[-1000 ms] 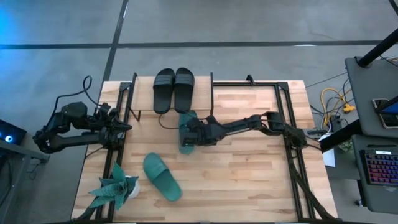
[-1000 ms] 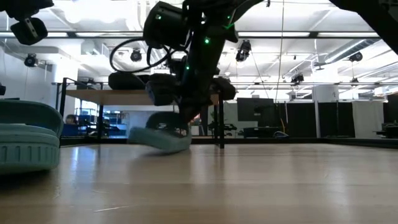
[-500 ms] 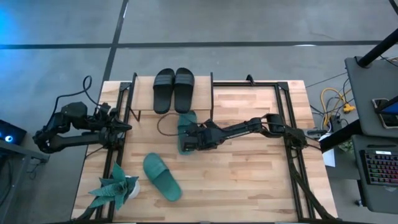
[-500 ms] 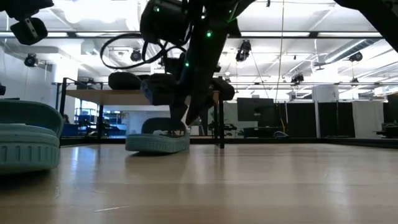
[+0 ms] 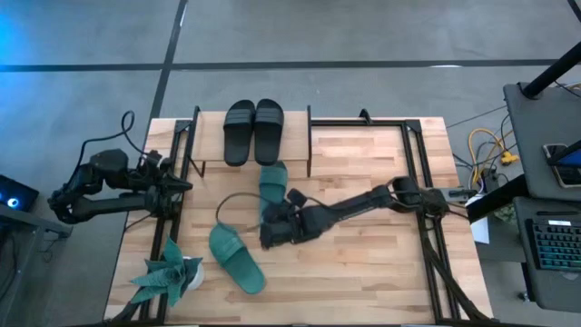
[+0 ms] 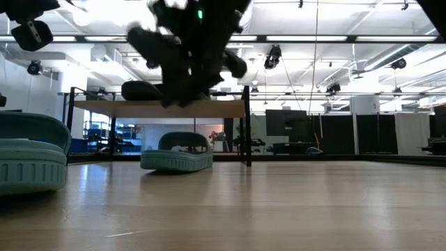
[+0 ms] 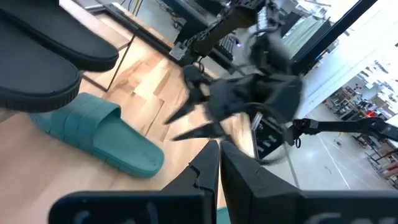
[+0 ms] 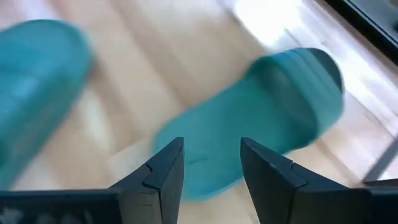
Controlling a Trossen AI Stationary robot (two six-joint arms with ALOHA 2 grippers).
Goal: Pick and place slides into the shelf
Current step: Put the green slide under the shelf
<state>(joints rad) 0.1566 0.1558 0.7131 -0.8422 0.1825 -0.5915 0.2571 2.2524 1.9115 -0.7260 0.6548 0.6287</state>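
Two black slides (image 5: 254,130) lie side by side on the shelf (image 5: 295,150) at the table's far edge. One teal slide (image 5: 272,182) lies flat on its sole on the table just in front of the shelf, also seen as the teal slide (image 6: 178,157) in the low view. A second teal slide (image 5: 236,259) lies nearer, toward the left. My right gripper (image 5: 268,234) hovers open between the two teal slides, above the table, holding nothing. My left gripper (image 5: 184,186) waits shut at the table's left edge.
A green potted plant (image 5: 168,277) stands at the near left corner. Black metal rails (image 5: 427,227) run along both sides of the table. A dark cable (image 5: 227,202) loops off the right arm, above the table. Bare wood lies at the table's right half.
My right gripper has lowered the tilted teal slide until it lay flat on the table in front of the shelf, then opened and let it go. It has since risen and drawn back toward the table's near edge. The slide stays where it was set.
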